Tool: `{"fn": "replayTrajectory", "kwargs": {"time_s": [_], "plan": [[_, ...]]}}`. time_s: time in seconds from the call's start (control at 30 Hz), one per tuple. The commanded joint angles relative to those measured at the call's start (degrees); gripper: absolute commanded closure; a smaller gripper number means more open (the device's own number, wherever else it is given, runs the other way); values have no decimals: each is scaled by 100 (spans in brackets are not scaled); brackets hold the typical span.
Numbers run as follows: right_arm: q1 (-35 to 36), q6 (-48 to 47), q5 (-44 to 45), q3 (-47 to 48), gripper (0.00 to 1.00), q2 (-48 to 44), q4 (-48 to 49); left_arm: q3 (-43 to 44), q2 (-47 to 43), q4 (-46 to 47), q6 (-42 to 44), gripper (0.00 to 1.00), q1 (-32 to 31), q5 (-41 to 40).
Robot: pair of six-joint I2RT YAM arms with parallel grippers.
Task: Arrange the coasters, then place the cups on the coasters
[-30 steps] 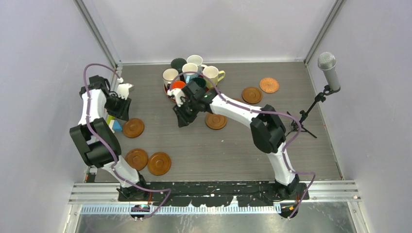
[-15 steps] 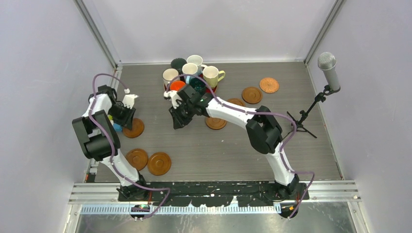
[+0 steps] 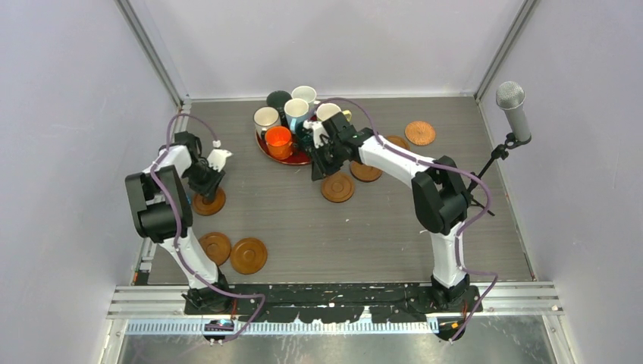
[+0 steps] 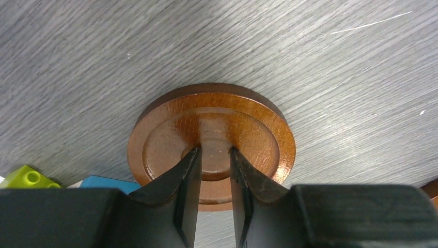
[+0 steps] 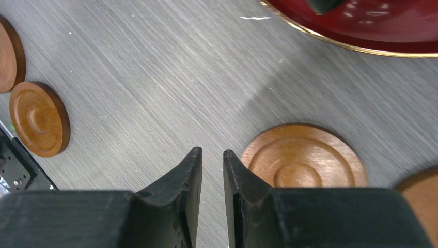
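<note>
R gripper (image 3: 324,148) now by tray (image 3: 267,149)

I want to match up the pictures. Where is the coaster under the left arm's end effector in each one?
Top view: the coaster lies at the left side of the table, partly hidden beneath the left end effector.
Left wrist view: it sits in the middle, right under the fingertips.
Right wrist view: I can't tell; the two coasters at the left edge may be others.
Shared landmark: the grey streaked table.
</note>
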Motion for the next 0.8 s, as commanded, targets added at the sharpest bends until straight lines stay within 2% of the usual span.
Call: {"fn": "replayTrajectory", "kwargs": {"time_s": [0.0, 0.17, 0.37, 0.77], "plan": [[-197, -163, 61, -60, 73, -557, -114, -245, 6, 92, 152, 71, -396, 14], [-462, -227, 72, -97, 73, -716, -206, -747, -489, 59, 209, 71, -1197, 115], [-879, -187, 54, -42, 73, -728, -336, -1097, -835, 112, -101, 71, -2379, 181], [-1519, -176, 137, -84, 73, -850, -473, -625, -516, 430, -915, 71, -4178, 163]]}}
